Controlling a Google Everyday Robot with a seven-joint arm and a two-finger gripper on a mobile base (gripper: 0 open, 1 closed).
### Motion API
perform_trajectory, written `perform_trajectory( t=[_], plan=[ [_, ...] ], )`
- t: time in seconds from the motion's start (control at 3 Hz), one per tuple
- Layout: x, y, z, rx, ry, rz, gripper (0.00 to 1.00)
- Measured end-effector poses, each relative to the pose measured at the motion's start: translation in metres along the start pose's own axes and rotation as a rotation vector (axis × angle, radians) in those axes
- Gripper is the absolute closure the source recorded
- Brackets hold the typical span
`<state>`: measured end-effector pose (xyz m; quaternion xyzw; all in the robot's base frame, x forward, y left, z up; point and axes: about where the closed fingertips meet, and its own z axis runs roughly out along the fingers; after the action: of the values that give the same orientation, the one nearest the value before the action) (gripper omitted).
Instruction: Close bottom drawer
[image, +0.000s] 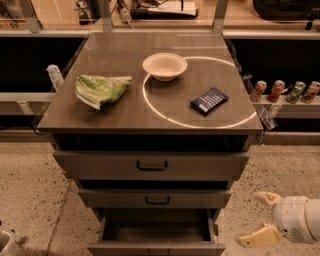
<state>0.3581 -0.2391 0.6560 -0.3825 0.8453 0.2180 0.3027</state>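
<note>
- Speckled floor (30, 185) lies all around a grey desk (110, 52) that has three drawers in its front.
- On top of the desk sit a white bowl (165, 66), a green bag (102, 89) to the left of it, and a dark blue packet (209, 100) nearer the right edge.
- A thin ring of light (150, 107) shines on the desk top, and the packet lies inside it.
- Four cans (285, 91) stand in a row on a low shelf at the right.
- The top drawer (150, 165) and the middle drawer (157, 199) are pushed in.
- The bottom drawer (157, 232) is pulled out, right at the low edge of the view.
- The gripper (257, 217) is low on the right, near the bottom drawer but not touching it.
- Its jaws are spread apart and point left.
</note>
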Motion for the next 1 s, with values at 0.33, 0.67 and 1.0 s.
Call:
perform_trajectory(
  t=[0.33,0.67,1.0],
  plan=[
    [0.0,0.0,0.0,0.0,0.0,0.0,0.42],
    [0.0,0.0,0.0,0.0,0.0,0.0,0.66],
    [0.0,0.0,0.0,0.0,0.0,0.0,0.89]
  ],
)
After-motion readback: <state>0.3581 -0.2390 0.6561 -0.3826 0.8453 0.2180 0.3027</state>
